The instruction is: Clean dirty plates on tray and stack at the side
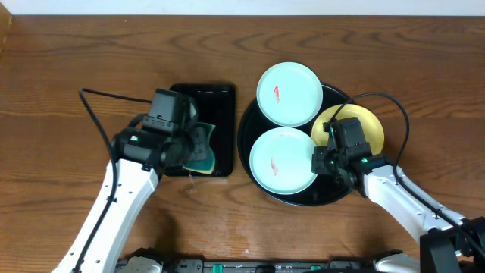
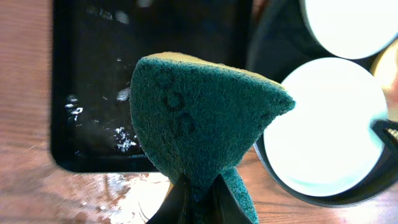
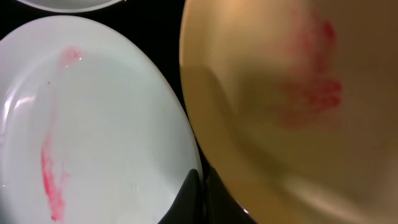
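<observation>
Table [image 1: 76, 61]: sponge [image 2: 199, 118] in left fingers [image 2: 176, 204]

Brown wooden table [image 1: 61, 61], rectangular black tray [image 1: 217, 97] beside round black tray [image 1: 247, 144]

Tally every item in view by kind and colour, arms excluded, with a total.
Mint-white plates: 2
Yellow plate: 1
Round black tray: 1
Rectangular black tray: 1
Green sponge: 1
Total: 6
</observation>
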Controlling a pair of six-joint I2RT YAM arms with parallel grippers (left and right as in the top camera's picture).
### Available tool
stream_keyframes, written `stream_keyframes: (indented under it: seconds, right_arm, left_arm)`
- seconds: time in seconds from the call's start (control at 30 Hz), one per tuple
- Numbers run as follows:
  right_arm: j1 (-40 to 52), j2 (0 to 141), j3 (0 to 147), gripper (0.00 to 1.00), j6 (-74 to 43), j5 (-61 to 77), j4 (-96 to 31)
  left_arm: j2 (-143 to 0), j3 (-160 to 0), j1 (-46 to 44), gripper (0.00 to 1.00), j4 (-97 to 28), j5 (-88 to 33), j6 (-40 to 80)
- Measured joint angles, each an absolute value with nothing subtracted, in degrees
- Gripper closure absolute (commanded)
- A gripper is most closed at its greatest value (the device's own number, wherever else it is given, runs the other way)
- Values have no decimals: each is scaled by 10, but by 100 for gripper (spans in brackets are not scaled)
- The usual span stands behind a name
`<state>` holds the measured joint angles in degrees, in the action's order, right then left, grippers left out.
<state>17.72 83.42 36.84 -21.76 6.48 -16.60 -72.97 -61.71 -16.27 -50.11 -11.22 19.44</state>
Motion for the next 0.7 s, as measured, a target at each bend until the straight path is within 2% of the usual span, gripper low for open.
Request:
stream_keyframes:
  seconds: [0.47, 0.7]
  right_arm:
    - [202, 863, 368, 99, -220, 40, -163]
    - [202, 872, 370, 99, -221, 40, -154]
  left_arm:
    - [-824, -617, -289, 93, -394, -121, 245]
    - [-948, -618, -375, 92, -255, -125, 317]
